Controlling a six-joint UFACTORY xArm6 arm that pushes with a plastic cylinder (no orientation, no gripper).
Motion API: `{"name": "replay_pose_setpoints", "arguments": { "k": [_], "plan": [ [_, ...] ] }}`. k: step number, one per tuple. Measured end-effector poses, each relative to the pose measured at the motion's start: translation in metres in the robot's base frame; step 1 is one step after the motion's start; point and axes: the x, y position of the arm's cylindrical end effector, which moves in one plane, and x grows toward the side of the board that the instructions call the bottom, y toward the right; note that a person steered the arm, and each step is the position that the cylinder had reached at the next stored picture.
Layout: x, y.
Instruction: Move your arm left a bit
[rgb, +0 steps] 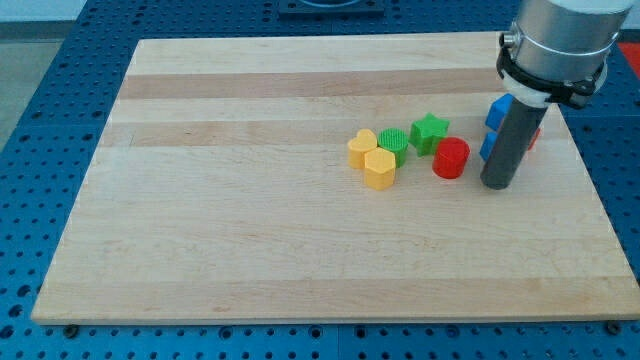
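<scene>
The rod has no claw to spread or pinch. My tip (497, 186) rests on the desk (250, 250) at the frame's right, beside the red cylinder (451, 158); blue blocks (497, 112) sit behind. The leftward nudge seems unstarted, and would shove that cylinder.

Pale wood tabletop (250, 240) w/ lighter and darker stripes, on a blue dotted base (60, 110). Two yellow blocks (372, 160), green round block (394, 143), green star (430, 130), red cylinder (451, 158), blue blocks (497, 112). Dark grey rod, my tip (498, 186).
</scene>
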Motion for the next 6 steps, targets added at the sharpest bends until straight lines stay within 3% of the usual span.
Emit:
{"name": "replay_pose_setpoints", "arguments": {
  "k": [3,5,6],
  "plan": [
    [0.024,0.016],
    [0.013,-0.056],
    [0.004,-0.060]
  ]
}}
